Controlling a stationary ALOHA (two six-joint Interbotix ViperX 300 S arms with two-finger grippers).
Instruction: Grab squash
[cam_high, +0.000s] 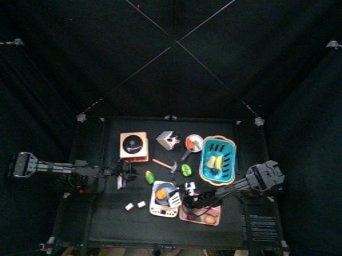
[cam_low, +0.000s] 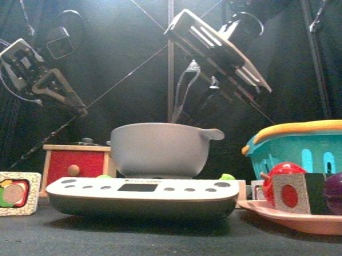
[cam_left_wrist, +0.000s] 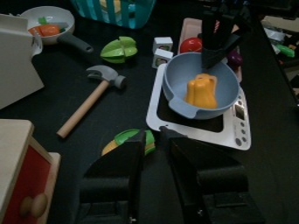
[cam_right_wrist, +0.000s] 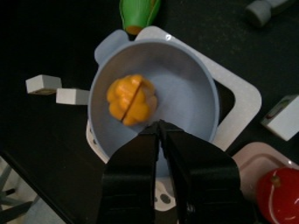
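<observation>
Squash: the orange squash (cam_right_wrist: 129, 96) lies in the grey bowl (cam_right_wrist: 187, 96), centre-left of the right wrist view; the bowl stands on a white scale (cam_left_wrist: 237, 122) at the right of the left wrist view.
Right gripper: right gripper (cam_right_wrist: 162, 140) hangs above the bowl, its tips just below and right of the squash in its own view; jaws look nearly together, nothing between them.
Left gripper: left gripper (cam_left_wrist: 155, 149) rests at the bottom of its view, jaws parted and empty, well apart from the bowl.
Step in hand: approach, judged; the squash is not yet gripped.
Next move: probably open the right jaws wider, centre over the squash, descend inside the rim and close.
Risk: the bowl wall could block a jaw.
</observation>
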